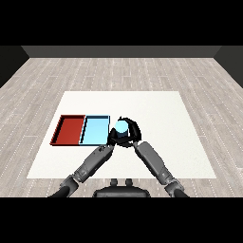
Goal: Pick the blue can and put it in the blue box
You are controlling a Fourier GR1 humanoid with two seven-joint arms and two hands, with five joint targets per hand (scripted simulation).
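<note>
On one table (180, 142): two trays, one blue can (121, 127).

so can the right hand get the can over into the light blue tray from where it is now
Probably yes. The right hand is curled round the blue can just right of the light blue tray, and the tray shows nothing inside. The left hand sits close by the can, near the tray's right edge, and might crowd the move.

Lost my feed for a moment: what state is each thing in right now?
Blue can: upright, held just right of the trays, not yet in one.
Right hand: curled round the can.
Left hand: by the can; its fingers are hard to make out.
Blue tray: nothing in it.
Red tray: nothing in it.
</note>
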